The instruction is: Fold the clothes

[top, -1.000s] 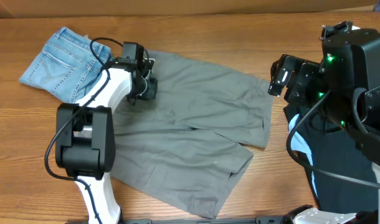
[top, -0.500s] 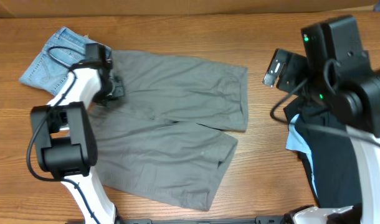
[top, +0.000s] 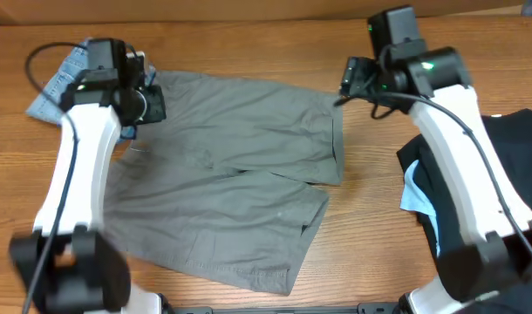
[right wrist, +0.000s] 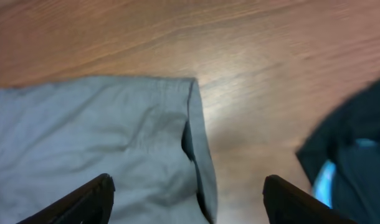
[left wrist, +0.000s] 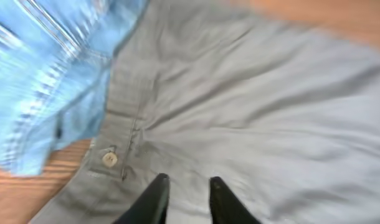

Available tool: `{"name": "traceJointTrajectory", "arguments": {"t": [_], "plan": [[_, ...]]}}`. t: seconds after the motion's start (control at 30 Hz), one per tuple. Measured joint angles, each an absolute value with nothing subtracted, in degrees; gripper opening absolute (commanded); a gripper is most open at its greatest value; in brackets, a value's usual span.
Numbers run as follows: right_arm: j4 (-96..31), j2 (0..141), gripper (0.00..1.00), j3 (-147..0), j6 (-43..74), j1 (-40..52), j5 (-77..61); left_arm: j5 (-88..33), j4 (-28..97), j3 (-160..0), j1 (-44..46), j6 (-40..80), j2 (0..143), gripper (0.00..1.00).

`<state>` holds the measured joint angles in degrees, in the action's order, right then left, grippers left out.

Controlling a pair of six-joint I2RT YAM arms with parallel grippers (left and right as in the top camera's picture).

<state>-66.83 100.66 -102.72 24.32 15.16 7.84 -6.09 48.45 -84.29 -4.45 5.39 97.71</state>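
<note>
The clothes, grey-khaki shorts (top: 231, 166), lie spread flat on the wooden table (top: 371, 253). My left gripper (top: 151, 105) hovers over their waistband at the upper left. In the left wrist view its black fingertips (left wrist: 157, 186) stand a little apart over the grey cloth (left wrist: 258, 118), beside a pale button (left wrist: 109, 159), with nothing pinched between them. My right gripper (top: 347, 81) hangs over the far right leg hem. Seen from the right wrist, the gripper (right wrist: 187, 190) stands wide open above the hem corner (right wrist: 193, 118), holding nothing.
Blue denim shorts (top: 50, 92) lie at the far left, their edge against the grey waistband (left wrist: 40, 81). A dark pile of clothes with a light blue piece (top: 475, 192) lies at the right (right wrist: 358, 137). Bare wood runs along the far edge.
The grey shorts slid left with the left gripper, whose jaws have now parted. The right arm swung left over the shorts' right hem.
</note>
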Motion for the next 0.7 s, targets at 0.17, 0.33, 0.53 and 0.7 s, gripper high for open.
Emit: {"name": "traceJointTrajectory", "arguments": {"t": [0.17,0.33,0.53,0.7], "plan": [[-62.89,106.96,0.84,-101.6,23.44,13.06,6.74,-6.42,53.65,-85.03,-3.73,5.41,85.73,0.34],[-62.52,110.48,0.84,-101.56,23.07,9.45,3.16,-5.43,59.46,-85.12,-3.73,5.45,80.23,0.34],[-61.84,113.19,0.84,-101.06,20.58,5.85,-3.16,-5.37,63.79,-85.12,-3.7,5.65,79.92,0.3],[-60.95,115.39,0.77,-100.86,18.85,5.28,-5.85,-5.37,65.49,-85.12,-1.98,5.61,78.5,0.36]]}}
